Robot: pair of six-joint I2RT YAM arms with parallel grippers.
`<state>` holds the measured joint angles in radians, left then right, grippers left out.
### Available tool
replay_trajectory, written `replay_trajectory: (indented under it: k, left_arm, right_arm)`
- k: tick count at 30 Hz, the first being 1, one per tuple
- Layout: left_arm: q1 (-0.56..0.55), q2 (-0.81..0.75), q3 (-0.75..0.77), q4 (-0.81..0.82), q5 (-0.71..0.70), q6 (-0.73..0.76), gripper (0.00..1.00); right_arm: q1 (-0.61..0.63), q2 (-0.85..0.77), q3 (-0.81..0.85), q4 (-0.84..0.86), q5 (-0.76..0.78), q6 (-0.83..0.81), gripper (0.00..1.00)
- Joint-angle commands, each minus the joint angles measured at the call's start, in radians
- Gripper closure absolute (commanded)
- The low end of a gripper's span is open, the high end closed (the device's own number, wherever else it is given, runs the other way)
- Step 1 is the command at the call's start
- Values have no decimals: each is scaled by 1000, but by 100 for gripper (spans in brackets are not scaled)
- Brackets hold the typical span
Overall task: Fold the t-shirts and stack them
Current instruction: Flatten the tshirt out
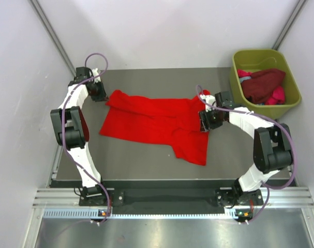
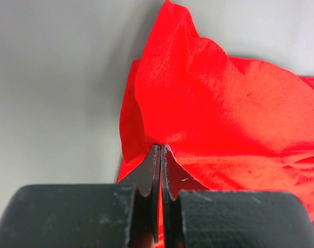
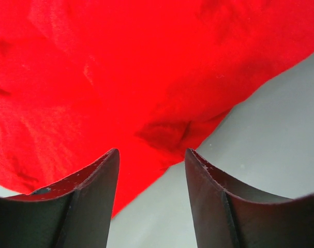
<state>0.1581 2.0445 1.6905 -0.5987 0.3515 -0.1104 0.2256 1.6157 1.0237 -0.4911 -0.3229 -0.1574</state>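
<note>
A large bright red t-shirt lies spread and rumpled on the dark table. My left gripper is at its far left corner. In the left wrist view the left gripper is shut, with red cloth pinched between the jaws. My right gripper hovers over the shirt's right edge. In the right wrist view the right gripper is open and empty above the shirt's hem. A dark maroon shirt and a magenta-pink one lie bunched in the tub.
The olive-green plastic tub stands at the far right against the wall. White walls close in on the left, right and back. Bare grey table lies beside the shirt's edge. A metal rail runs along the near edge.
</note>
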Motion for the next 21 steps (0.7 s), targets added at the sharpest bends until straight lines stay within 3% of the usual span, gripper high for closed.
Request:
replay_trajectory:
  k: [1, 9, 21]
  left_arm:
    - [-2, -58, -14, 16, 14, -5, 100]
    - [-3, -47, -8, 16, 14, -6, 100]
    - [-3, -24, 15, 19, 20, -15, 100]
  right_arm:
    - [12, 27, 55, 36, -4, -17, 48]
    - [12, 76, 88, 36, 7, -30, 62]
    - [12, 72, 41, 42, 33, -44, 61]
